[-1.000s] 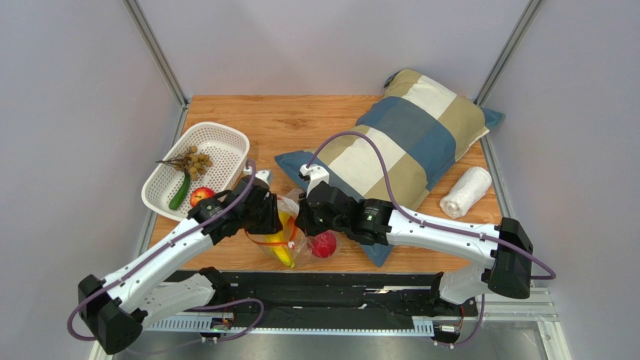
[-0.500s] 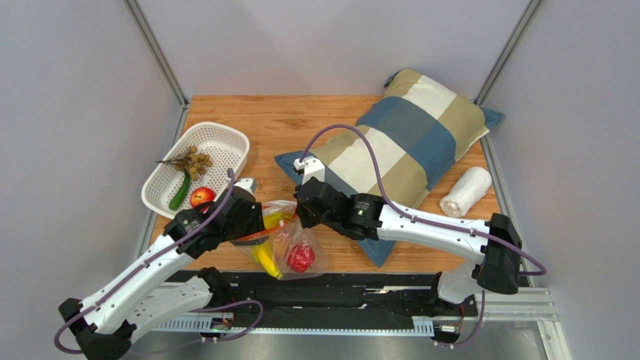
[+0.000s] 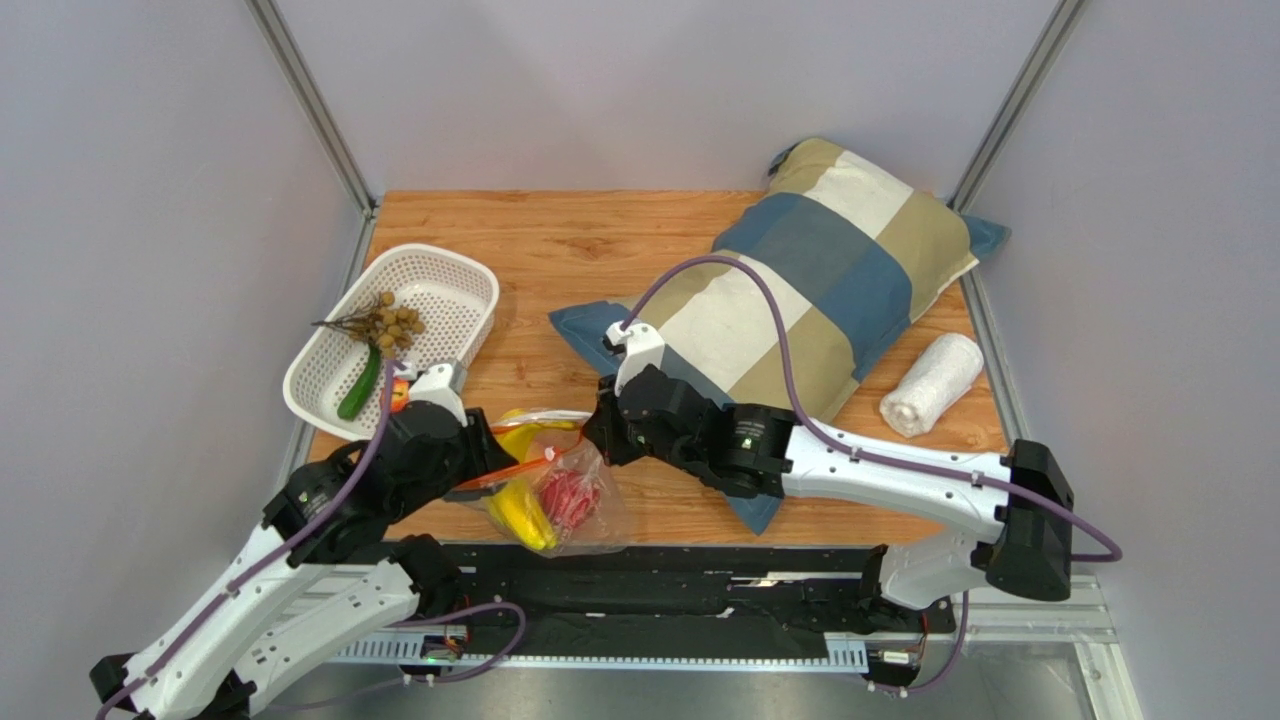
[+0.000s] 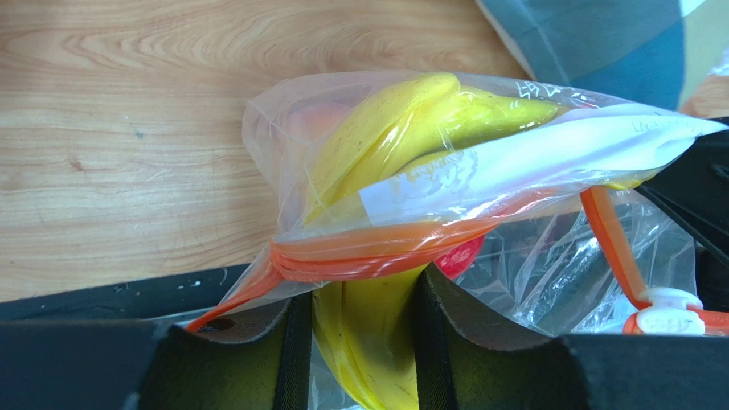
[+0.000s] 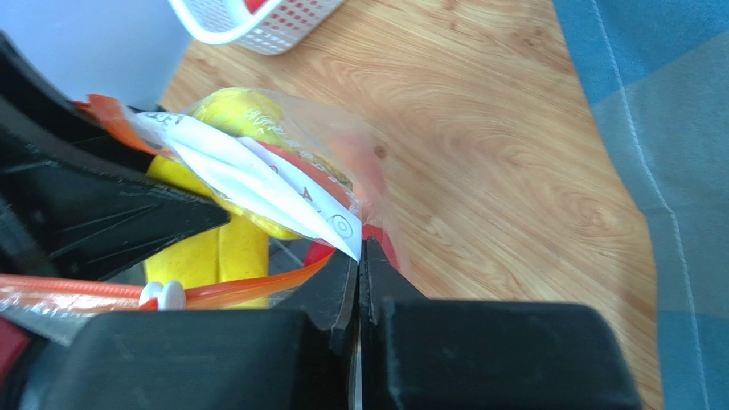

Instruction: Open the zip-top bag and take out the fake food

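Pinching the zip-top bag [image 3: 601, 510] by its rim, right at the corner of the white label [image 5: 257, 184], our R gripper [image 5: 359, 256] has its fingers pressed flat together w/ the film caught at the tips. Our L gripper [image 4: 364, 295] is at the bag's mouth, part-spread, pads [image 4: 462, 359] snug on either side of the banana [image 4: 385, 120]. We can't tell if plastic lies btwn pad & fruit. The orange zipper strip [image 4: 368, 252] crosses the banana just above those pads. The bag sits near the front edge of the table [image 3: 556, 248], btwn the two grippers, w/ a red apple [image 3: 568, 495] inside beside the banana. The basket [image 3: 451, 270] at far L holds longans [image 3: 386, 320] & a green veg [image 3: 361, 387]. Pillow [image 3: 812, 285] & towel roll [image 3: 932, 383] are on the R.
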Controlling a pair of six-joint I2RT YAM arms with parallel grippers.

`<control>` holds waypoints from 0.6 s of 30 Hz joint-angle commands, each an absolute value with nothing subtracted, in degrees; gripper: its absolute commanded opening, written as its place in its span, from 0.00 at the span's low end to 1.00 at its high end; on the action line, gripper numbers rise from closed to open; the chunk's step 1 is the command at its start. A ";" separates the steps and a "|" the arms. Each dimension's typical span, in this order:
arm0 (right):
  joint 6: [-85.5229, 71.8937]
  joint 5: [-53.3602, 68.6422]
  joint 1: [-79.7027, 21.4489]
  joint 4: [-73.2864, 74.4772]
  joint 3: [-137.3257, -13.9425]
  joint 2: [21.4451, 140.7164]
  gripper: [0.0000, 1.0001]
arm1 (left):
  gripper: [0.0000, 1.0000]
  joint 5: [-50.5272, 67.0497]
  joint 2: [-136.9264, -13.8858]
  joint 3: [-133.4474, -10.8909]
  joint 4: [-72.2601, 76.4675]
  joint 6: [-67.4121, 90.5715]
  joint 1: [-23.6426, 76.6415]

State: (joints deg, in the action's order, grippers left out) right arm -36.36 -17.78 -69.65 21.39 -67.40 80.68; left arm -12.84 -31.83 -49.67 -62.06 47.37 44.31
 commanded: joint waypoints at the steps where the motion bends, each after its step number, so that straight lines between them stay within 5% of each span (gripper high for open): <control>1: -33.93 -23.12 -67.68 24.64 -59.79 75.77 0.00 | 0.00 -19.95 -29.00 -50.71 -62.14 50.10 44.21; 9: -36.21 -26.19 -67.15 28.12 -62.31 76.46 0.00 | 0.00 -8.98 -31.73 -48.53 -51.86 41.14 44.21; 18: -28.83 -28.91 -65.39 25.14 -58.73 78.66 0.00 | 0.00 2.02 -19.18 -41.66 -40.09 40.43 44.21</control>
